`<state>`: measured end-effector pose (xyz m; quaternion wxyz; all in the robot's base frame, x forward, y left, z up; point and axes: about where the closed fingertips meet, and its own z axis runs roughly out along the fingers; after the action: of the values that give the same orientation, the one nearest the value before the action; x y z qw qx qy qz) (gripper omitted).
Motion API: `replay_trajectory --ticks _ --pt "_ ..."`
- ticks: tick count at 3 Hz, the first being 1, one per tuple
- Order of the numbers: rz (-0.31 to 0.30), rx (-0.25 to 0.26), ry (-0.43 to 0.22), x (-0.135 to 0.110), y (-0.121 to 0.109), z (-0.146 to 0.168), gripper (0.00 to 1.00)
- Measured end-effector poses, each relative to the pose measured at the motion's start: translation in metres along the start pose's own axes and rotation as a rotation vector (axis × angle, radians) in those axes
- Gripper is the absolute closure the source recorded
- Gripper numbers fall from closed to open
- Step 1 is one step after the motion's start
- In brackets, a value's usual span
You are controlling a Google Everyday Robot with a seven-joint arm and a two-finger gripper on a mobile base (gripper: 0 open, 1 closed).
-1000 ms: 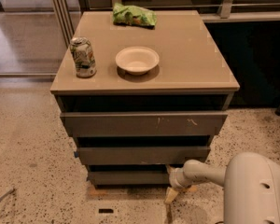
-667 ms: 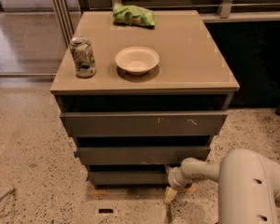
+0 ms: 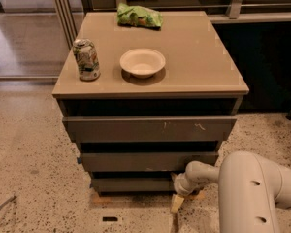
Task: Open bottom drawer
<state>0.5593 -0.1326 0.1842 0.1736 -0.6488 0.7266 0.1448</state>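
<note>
Gripper (image 3: 177, 202) hangs just right of the bottom drawer (image 3: 131, 184), near the floor; it is fully open.

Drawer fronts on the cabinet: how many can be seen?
3, stacked: the top drawer with pale scratches, the middle drawer below it, and the bottom drawer lowest. The hand hangs by the bottom drawer's right end.

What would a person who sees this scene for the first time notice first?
Probably the big pale robot arm at lower right, its gripper low at the right end of the bottom drawer. Next, the cabinet top with a white bowl, a can to its left and a green bag at the back.
</note>
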Motion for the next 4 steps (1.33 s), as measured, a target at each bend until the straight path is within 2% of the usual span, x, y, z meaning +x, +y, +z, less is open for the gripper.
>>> replay_trajectory --ticks 2,4 --pt "0.036 -0.063 0.022 0.007 0.017 -0.003 0.0" --pt "0.042 -0.096 0.014 0.007 0.045 -0.019 0.0"
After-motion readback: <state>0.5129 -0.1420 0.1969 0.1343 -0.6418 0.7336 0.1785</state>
